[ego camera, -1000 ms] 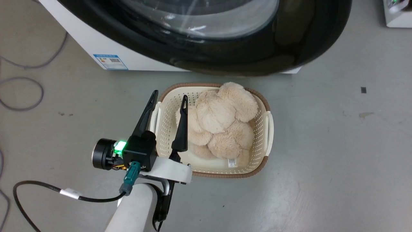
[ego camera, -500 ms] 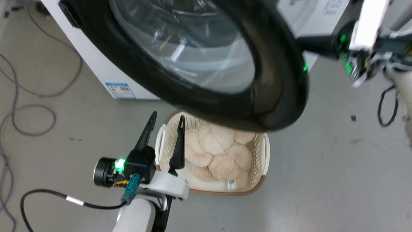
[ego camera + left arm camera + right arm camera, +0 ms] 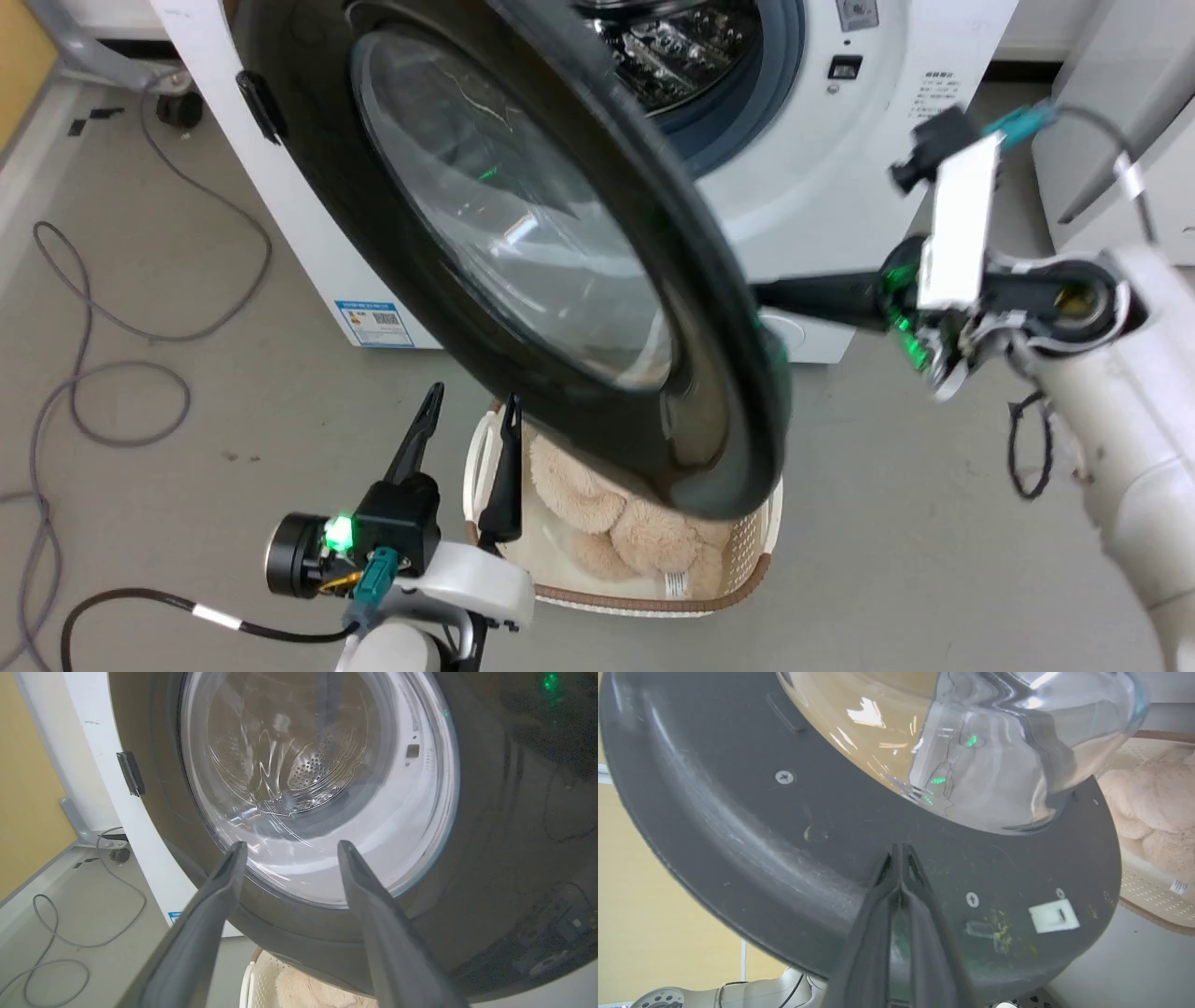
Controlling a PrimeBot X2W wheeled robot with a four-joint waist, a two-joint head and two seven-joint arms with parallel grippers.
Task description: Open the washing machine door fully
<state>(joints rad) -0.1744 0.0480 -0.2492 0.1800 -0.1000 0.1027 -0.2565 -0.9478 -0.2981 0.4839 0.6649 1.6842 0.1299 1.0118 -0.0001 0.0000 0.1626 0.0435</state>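
The washing machine door, a big glossy black disc with a clear glass bowl, stands swung partly out from the white machine, hinged at the left. My right gripper reaches in from the right behind the door's free edge. It is shut, and its tips rest against the door's dark inner face just below the glass in the right wrist view. My left gripper hangs open low in front of the door, holding nothing, its fingers spread.
A cream basket with a beige plush toy sits on the floor under the door's lower rim. The steel drum shows behind the door. Grey cables loop on the floor at the left. A white cabinet stands right.
The head camera has tilted up, bringing the machine's front and my right arm into view. The door has swung further out and looks more edge-on. My left gripper stays open by the basket.
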